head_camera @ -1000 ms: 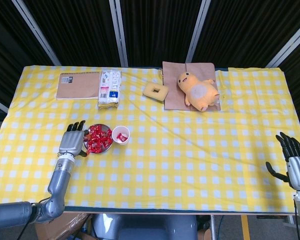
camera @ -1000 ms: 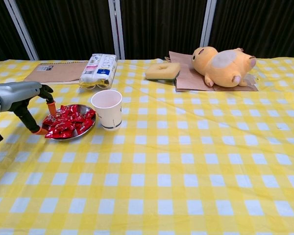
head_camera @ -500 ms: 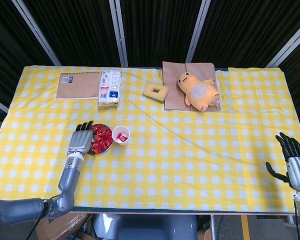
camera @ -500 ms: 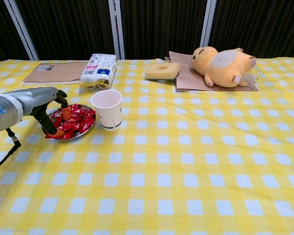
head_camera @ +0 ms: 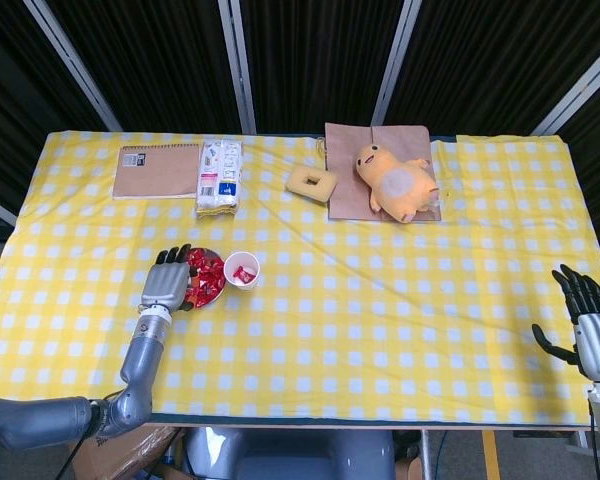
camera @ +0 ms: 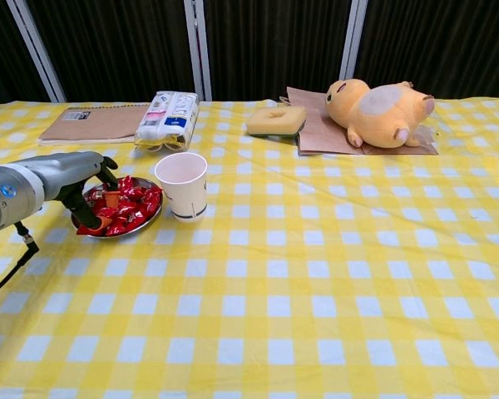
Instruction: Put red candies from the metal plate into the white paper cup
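Observation:
The metal plate point(head_camera: 220, 289) point(camera: 143, 224) holds a heap of red candies point(head_camera: 208, 277) point(camera: 131, 204) on the left of the yellow checked table. Just to its right stands the white paper cup point(head_camera: 241, 270) point(camera: 185, 184), upright, with a red candy inside it in the head view. My left hand point(head_camera: 167, 281) point(camera: 90, 184) is over the plate's left half, fingers half open and slanting down onto the candies. Red candy shows between its fingers. My right hand point(head_camera: 588, 322) hangs open over the table's front right corner, holding nothing.
A brown notebook point(head_camera: 157, 170) point(camera: 91, 122) and a white packet point(head_camera: 220, 176) point(camera: 168, 116) lie behind the plate. Further right are a yellow ring-shaped sponge point(head_camera: 311, 183) point(camera: 276, 120) and an orange plush toy point(head_camera: 395, 180) point(camera: 381, 106) on brown paper.
My left hand has moved right, from beside the plate's left rim to over the plate, and its fingertips now touch the candies. My right hand has stayed still.

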### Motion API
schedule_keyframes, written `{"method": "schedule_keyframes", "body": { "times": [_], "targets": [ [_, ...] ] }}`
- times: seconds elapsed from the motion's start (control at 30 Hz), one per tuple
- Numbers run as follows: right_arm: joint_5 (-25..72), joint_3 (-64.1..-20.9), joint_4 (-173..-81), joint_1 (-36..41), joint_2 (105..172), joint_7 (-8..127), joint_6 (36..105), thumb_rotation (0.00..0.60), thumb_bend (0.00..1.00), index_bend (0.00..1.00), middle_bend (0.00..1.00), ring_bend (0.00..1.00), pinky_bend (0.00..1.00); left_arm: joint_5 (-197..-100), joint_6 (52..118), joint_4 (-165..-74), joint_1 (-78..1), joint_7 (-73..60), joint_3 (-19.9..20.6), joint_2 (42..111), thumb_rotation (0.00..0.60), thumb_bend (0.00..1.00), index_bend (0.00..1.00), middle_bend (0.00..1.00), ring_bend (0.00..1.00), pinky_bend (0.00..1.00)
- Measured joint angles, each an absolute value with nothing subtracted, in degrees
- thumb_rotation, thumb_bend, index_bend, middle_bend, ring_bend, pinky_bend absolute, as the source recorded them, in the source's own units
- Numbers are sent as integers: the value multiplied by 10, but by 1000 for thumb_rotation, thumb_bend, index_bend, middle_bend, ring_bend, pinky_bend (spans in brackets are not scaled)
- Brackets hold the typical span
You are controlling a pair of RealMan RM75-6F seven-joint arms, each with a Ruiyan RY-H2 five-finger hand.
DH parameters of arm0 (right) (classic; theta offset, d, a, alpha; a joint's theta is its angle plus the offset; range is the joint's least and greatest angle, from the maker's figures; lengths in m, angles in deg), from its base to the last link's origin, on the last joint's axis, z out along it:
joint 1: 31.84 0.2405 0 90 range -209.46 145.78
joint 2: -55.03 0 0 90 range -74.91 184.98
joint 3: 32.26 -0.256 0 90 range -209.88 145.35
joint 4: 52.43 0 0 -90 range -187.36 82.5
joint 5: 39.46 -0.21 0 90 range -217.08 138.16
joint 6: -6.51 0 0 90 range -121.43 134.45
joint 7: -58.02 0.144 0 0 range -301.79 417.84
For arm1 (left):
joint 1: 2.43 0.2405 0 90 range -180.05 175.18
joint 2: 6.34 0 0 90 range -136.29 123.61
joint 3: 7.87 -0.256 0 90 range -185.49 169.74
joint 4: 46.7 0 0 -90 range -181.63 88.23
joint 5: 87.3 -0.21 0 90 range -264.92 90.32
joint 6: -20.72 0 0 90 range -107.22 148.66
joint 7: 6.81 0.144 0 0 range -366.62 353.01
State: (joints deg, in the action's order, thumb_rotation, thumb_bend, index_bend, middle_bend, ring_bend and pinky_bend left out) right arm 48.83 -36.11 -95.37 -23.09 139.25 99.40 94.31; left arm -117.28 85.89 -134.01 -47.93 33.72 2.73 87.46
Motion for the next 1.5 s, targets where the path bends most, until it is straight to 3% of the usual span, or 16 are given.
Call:
{"method": "schedule_keyframes", "body": {
  "times": [0.33,0.6,0.83,1.13,1.5],
  "targets": [
    [487,-362,-952,-231,1393,994,942,600,410,0,10,0,0,-1182,870,-1372,-475,327,44,848,600,443,554,0,0,16],
    [488,-361,-953,-230,1393,994,941,600,409,0,11,0,0,-1210,886,-1439,-493,323,93,806,600,436,544,0,0,16],
    [488,-361,-953,-230,1393,996,941,600,410,0,10,0,0,-1205,886,-1450,-540,346,124,817,600,421,535,0,0,16],
    [486,-363,-953,-231,1391,1003,942,600,409,0,10,0,0,-1155,885,-1409,-585,385,127,873,600,414,533,0,0,16],
    [488,-362,-951,-231,1392,1002,943,600,410,0,11,0,0,-1138,878,-1388,-593,387,116,881,600,292,462,0,0,16]
  ]
}}
